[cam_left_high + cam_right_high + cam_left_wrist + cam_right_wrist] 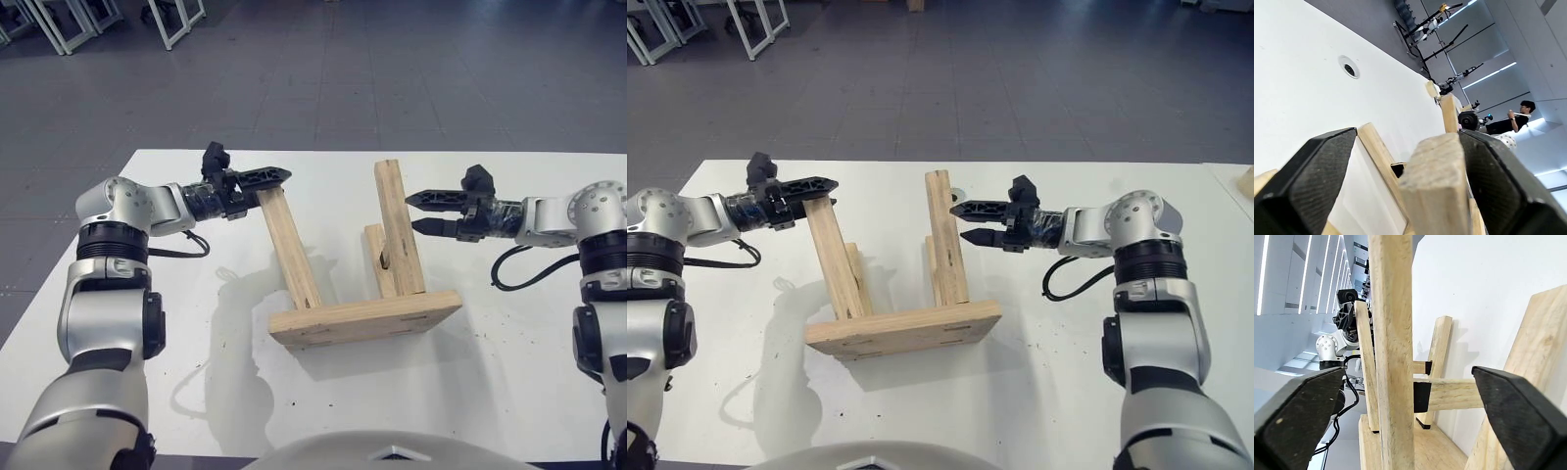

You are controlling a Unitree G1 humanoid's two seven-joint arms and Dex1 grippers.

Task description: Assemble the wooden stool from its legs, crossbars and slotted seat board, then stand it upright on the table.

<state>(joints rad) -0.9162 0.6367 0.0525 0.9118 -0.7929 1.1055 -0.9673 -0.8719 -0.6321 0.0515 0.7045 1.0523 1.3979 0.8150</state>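
The wooden stool lies on its side on the white table [490,392]. Its seat board [367,318] stands on edge nearest me and the legs point away. My left gripper [266,176] is open around the far tip of the left leg [289,250]. In the left wrist view that leg end [1437,186] rests against one pad [1493,181], with a gap to the other. My right gripper [419,211] is open just right of the tall right leg [400,225], apart from it. A shorter leg [379,257] lies beneath. A crossbar [1449,394] joins the legs.
A black cable [514,269] hangs in a loop from my right arm, and another [191,245] from my left arm. A round hole [1348,67] is set in the tabletop. The table's far edge runs just beyond both grippers, with grey floor behind it.
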